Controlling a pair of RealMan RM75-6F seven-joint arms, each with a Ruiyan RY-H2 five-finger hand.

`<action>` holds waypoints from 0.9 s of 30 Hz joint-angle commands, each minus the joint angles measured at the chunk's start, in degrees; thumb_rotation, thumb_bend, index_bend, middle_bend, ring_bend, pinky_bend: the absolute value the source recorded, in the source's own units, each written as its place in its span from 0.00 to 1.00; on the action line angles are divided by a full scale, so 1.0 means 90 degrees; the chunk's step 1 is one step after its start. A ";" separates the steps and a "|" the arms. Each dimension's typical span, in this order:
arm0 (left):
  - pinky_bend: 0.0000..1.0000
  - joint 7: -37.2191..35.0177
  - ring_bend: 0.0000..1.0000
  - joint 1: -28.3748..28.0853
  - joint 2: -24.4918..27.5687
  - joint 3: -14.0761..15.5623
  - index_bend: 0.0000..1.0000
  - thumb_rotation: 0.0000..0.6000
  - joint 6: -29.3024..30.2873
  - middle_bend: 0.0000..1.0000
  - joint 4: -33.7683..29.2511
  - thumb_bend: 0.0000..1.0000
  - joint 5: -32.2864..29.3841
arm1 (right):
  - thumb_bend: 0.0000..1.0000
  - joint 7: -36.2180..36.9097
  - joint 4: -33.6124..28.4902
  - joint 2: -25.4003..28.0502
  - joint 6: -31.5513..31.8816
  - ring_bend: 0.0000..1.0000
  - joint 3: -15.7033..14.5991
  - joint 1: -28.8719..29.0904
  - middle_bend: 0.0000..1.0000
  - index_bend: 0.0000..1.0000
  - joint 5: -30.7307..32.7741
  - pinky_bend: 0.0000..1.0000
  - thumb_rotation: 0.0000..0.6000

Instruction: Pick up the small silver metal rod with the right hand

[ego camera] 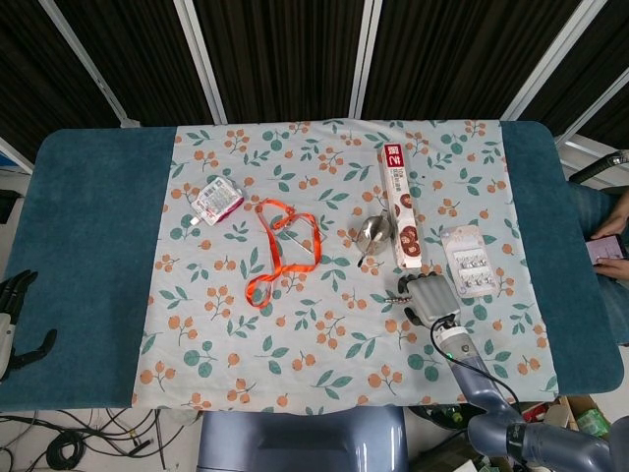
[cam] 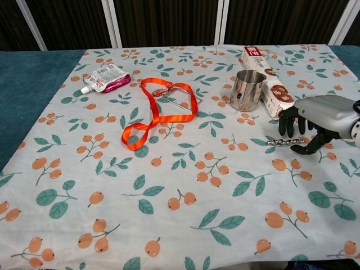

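From the chest view, my right hand [cam: 314,124] sits at about 3 o'clock on the flowered cloth [cam: 169,185], fingers curled downward over the small silver metal rod [cam: 277,142], which lies flat on the cloth with its free end pointing toward 9 o'clock. The dark fingertips [cam: 288,125] hang just above the rod and the thumb reaches in low from the near side; I judge the hand is placed this way to bracket the rod from both sides before closing. The rod appears not yet lifted, and I cannot tell whether any finger is in contact with it, so I treat the hold as unconfirmed. Further out, at 1 o'clock, a steel cup [cam: 247,90] stands upright just beside a long printed box [cam: 264,73]; both are near the hand, so my approach stays low and on the near side to avoid them. At 11 o'clock lie an orange lanyard [cam: 157,112] and a pink pouch [cam: 104,77], well apart from the work. My left hand [ego camera: 18,320] rests off the cloth at 9 o'clock, holding nothing.
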 commanded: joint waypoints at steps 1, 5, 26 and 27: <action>0.00 0.0003 0.01 0.0000 0.0006 0.0002 0.00 1.00 -0.0008 0.03 -0.0005 0.34 -0.0006 | 0.25 0.0002 0.0052 -0.0020 -0.0025 0.43 0.0010 0.0011 0.44 0.45 0.0006 0.39 1.00; 0.00 0.0011 0.01 0.0000 0.0011 0.0001 0.00 1.00 -0.0010 0.03 -0.0013 0.34 -0.0011 | 0.25 0.0007 0.0158 -0.0036 -0.0085 0.44 -0.0004 0.0020 0.45 0.46 0.0007 0.39 1.00; 0.00 0.0015 0.01 0.0005 0.0017 0.0001 0.00 1.00 -0.0020 0.03 -0.0021 0.34 -0.0022 | 0.28 0.0101 0.0507 -0.0250 -0.0206 0.46 0.0031 0.0076 0.47 0.51 -0.0084 0.39 1.00; 0.00 0.0017 0.01 0.0003 0.0018 -0.0002 0.00 1.00 -0.0018 0.03 -0.0022 0.34 -0.0020 | 0.28 0.0097 0.0508 -0.0252 -0.0214 0.46 0.0032 0.0081 0.48 0.51 -0.0089 0.39 1.00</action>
